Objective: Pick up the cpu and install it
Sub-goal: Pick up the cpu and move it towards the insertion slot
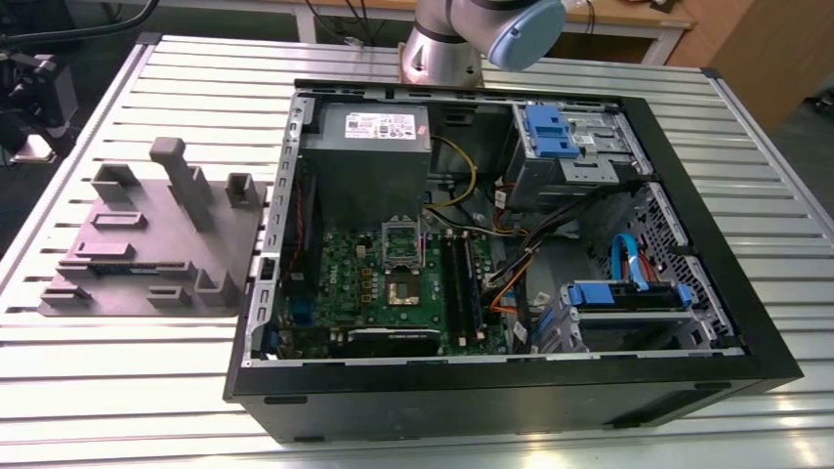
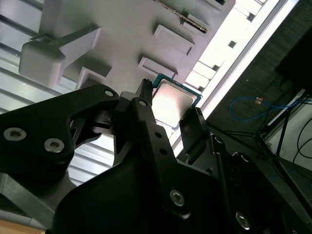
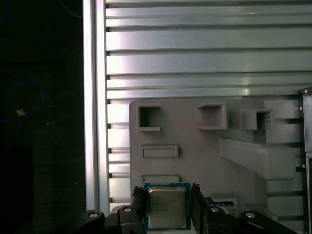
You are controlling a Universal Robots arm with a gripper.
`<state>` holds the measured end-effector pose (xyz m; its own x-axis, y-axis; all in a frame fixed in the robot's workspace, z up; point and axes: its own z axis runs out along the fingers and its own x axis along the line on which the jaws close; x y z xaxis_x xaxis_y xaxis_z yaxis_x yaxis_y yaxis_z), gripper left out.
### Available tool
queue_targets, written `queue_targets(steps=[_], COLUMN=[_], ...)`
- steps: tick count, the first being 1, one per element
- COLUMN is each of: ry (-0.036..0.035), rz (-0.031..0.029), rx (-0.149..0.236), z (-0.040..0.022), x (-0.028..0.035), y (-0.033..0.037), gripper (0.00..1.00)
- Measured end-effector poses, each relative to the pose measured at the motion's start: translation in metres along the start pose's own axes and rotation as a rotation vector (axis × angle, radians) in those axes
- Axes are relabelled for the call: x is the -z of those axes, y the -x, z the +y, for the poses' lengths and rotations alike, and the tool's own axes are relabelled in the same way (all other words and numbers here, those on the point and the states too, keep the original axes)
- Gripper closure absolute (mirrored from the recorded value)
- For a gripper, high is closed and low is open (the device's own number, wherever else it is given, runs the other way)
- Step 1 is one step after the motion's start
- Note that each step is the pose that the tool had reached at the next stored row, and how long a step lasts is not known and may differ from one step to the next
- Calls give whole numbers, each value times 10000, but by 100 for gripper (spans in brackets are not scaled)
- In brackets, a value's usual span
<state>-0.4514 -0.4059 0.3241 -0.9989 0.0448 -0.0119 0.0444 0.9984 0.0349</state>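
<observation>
The cpu lies flat, its shiny metal top facing the cameras in both wrist views, with its green edge showing all round. It is square, so it has no long axis to line up; what counts is that its sides run parallel to the fingers. The hand sits straight over it, one finger on each of two opposite edges and closed onto them as far as the chip allows, so it has hold of the cpu. I cannot tell whether the chip rests on something or hangs just clear.

Under it is the grey fixture tray, with its recesses and raised blocks, and the cpu is at the tray's border nearest the edge of the slatted desk. In the exterior view the tray is on the exterior view's left of the open computer case. The cpu socket on the motherboard is well apart from the tray, toward the exterior view's right
</observation>
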Motion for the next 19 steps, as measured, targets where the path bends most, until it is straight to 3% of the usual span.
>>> queue_targets(steps=[19], ry=[-9], rz=[0], rx=[1], z=[5], x=[66], y=[1], gripper=[53])
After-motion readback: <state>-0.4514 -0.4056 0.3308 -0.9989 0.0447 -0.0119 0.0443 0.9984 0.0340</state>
